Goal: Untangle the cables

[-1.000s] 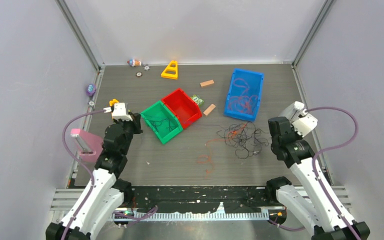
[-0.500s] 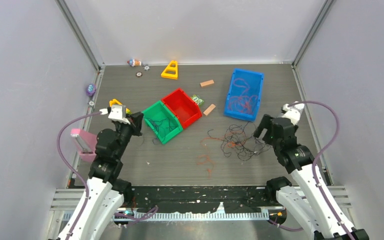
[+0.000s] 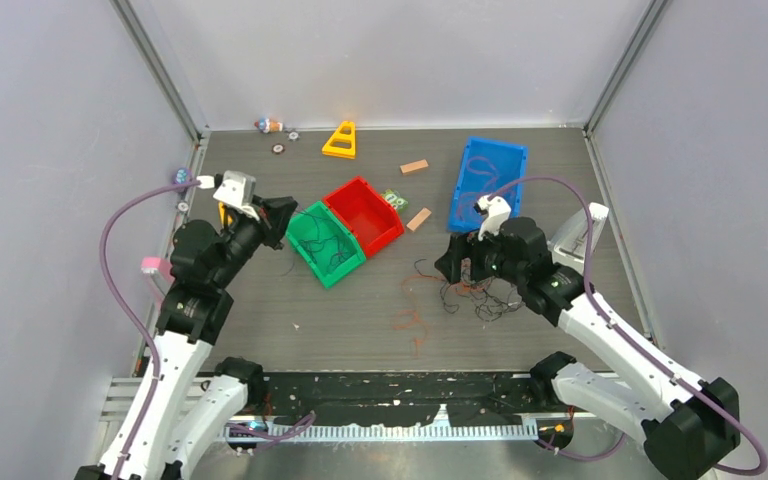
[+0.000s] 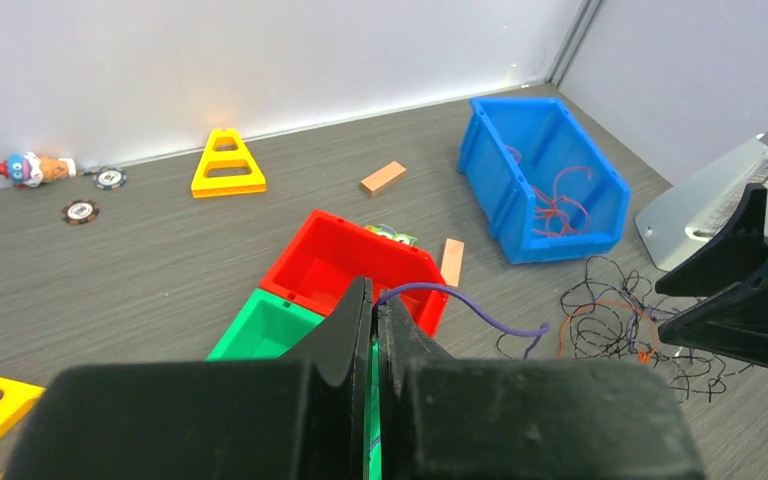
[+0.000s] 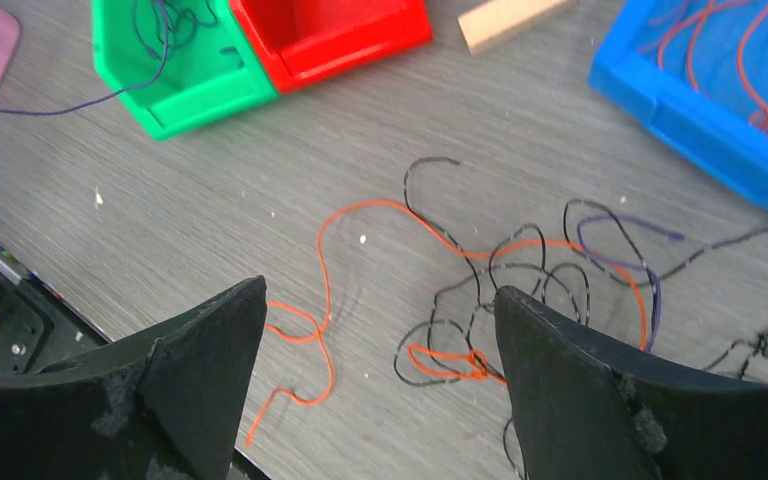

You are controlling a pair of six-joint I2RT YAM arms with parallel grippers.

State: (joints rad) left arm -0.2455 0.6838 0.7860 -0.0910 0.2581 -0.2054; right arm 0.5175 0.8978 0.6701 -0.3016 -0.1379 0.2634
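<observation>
**A:** How far are we with the untangling?

**B:** We judge it is only partly done. We start from the red bin [image 3: 365, 215]. The blue bin [image 3: 515, 150], to its right and further back, already holds some orange-red cables [image 4: 550, 205]. The green bin [image 3: 302, 214] touches the red bin on its left near side and holds dark cables [image 3: 328, 240]. The red bin itself looks empty to us.

**A:** And what is left?

**B:** The tangle [image 5: 530, 255] lies on the table, to the right of the red bin and nearer to us. Black, orange and purple strands are knotted together in it. One loose orange cable [image 5: 326, 270] trails from it, in front of the red bin.

**A:** What do the grippers do?

**B:** The right gripper [image 5: 377, 300] hangs above the left part of the tangle. Its jaws are spread wide and hold nothing. The left gripper [image 4: 373, 300] is left of the red bin, by the green bin. Its jaws are pressed together on a thin purple cable [image 4: 460, 296], and a stretch of it bows out to the right.

**A:** So most of the sorting remains?

**B:** We think so.
</observation>
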